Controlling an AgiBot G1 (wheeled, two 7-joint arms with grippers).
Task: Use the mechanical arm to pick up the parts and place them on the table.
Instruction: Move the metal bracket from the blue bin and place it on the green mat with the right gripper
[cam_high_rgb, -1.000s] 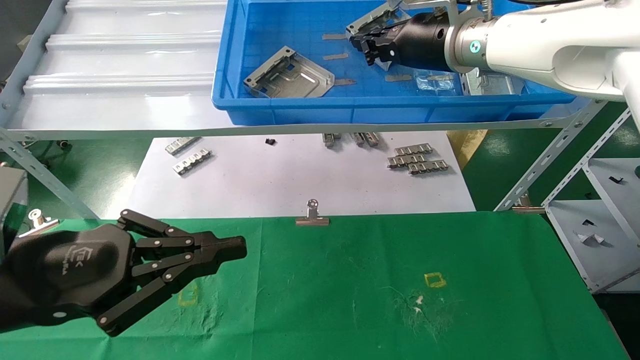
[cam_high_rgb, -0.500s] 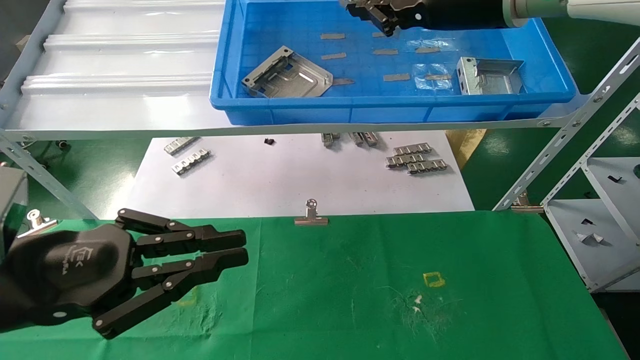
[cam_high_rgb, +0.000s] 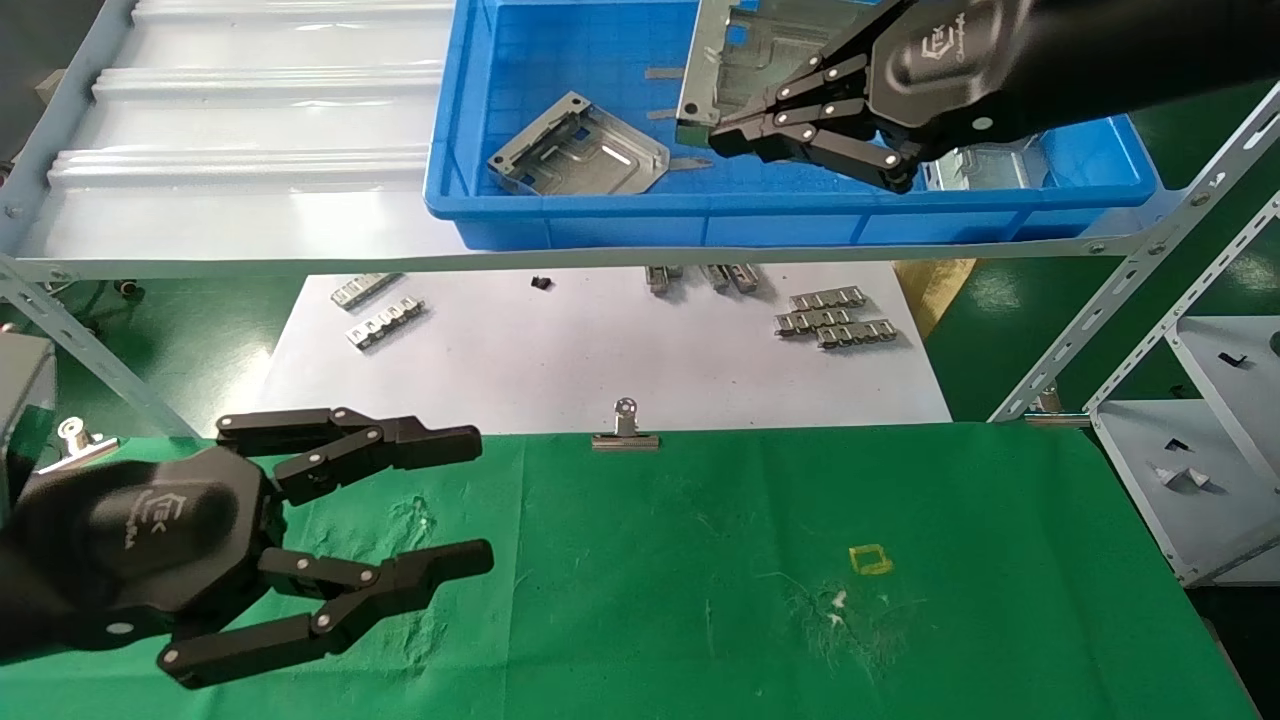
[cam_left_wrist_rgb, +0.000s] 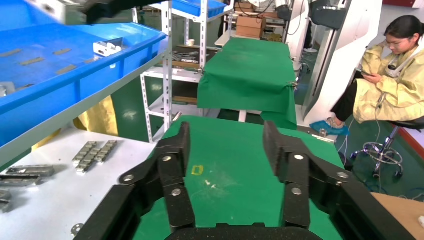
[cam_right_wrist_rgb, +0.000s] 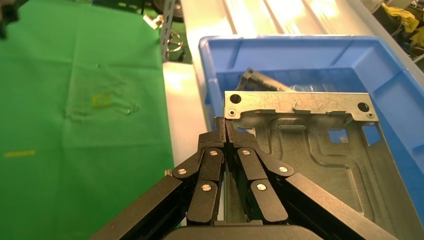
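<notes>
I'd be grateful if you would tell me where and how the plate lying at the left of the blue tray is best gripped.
Grip the plate by its raised folded edge, coming down from above. It lies flat on the blue tray floor, so only that upright flange offers the jaws a lip. The right gripper already holds another plate by its rim this way.

Tray (cam_high_rgb: 600, 215) on the shelf (cam_high_rgb: 250, 150), behind and above the bench (cam_high_rgb: 700, 600). Two plates in tray: one (cam_high_rgb: 578, 150) left, one (cam_high_rgb: 985, 165) right. Third plate (cam_high_rgb: 760, 50) raised over the tray, pinched in right claw (cam_high_rgb: 715, 135). Sheet (cam_high_rgb: 600, 360) below shelf, carrying strips (cam_high_rgb: 830, 320). Clip (cam_high_rgb: 625, 432) at bench's far edge. Left claw (cam_high_rgb: 475, 500) over bench, left side.
</notes>
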